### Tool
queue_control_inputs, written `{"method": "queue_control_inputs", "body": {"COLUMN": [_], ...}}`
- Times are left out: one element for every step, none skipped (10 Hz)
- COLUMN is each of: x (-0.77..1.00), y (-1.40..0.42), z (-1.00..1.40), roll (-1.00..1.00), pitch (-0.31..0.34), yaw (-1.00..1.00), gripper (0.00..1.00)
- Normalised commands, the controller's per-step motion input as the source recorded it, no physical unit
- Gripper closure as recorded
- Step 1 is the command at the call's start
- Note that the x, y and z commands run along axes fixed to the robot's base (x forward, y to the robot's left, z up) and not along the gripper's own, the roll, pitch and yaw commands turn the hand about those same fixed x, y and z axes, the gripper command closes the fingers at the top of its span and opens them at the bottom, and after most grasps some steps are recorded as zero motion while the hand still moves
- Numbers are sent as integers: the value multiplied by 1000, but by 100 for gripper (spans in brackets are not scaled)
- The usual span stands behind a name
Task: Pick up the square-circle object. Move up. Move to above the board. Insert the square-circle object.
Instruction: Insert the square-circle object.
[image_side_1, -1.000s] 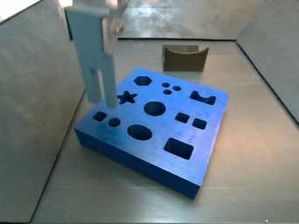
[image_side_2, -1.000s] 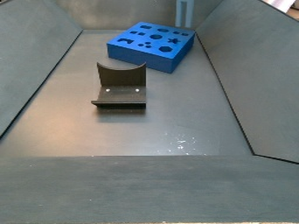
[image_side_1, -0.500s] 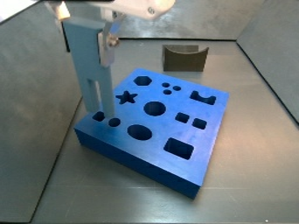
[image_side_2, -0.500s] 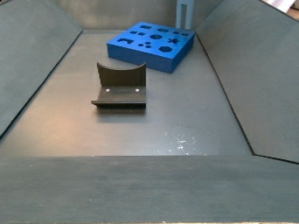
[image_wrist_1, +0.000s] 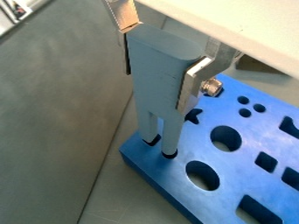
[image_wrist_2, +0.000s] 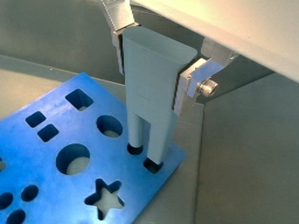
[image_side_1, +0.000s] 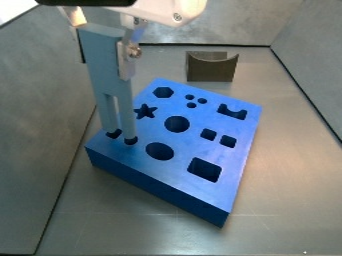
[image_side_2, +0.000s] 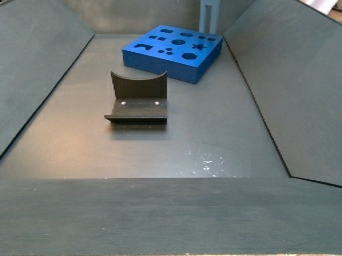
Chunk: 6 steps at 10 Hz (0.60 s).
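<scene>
Nearest the camera in a side view, the fixture (image_side_2: 136, 98) stands on the bare grey floor, a dark bracket on its base plate, well apart from the board (image_side_2: 171, 52) farther back. That board is a bright blue slab with a star, circles, squares and a rectangle cut into its top. At its corner near the star, the square-circle object (image_side_1: 107, 82) is held upright, the tips of its two legs just over two holes near the board's edge; in both wrist views its foot is just over the blue surface just inside that corner. The pincer (image_wrist_1: 158, 51) sits at the post's upper end, its silver fingers (image_wrist_1: 198, 80) pressed against the post's sides, pinching it. Beyond the board in the other side view, the same squat dark bracket (image_side_1: 211, 66) rests near the back wall.
</scene>
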Motion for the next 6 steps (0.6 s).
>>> {"method": "queue_control_inputs", "body": {"x": [54, -9, 0, -34, -11, 0], "y": [0, 0, 0, 0, 0, 0], "z": [0, -43, -266, -386, -286, -200], "roll": [0, 0, 0, 0, 0, 0], "pitch": [0, 0, 0, 0, 0, 0], "yaw": [-63, 0, 0, 0, 0, -6], "gripper": [100, 100, 100, 100, 100, 100]}}
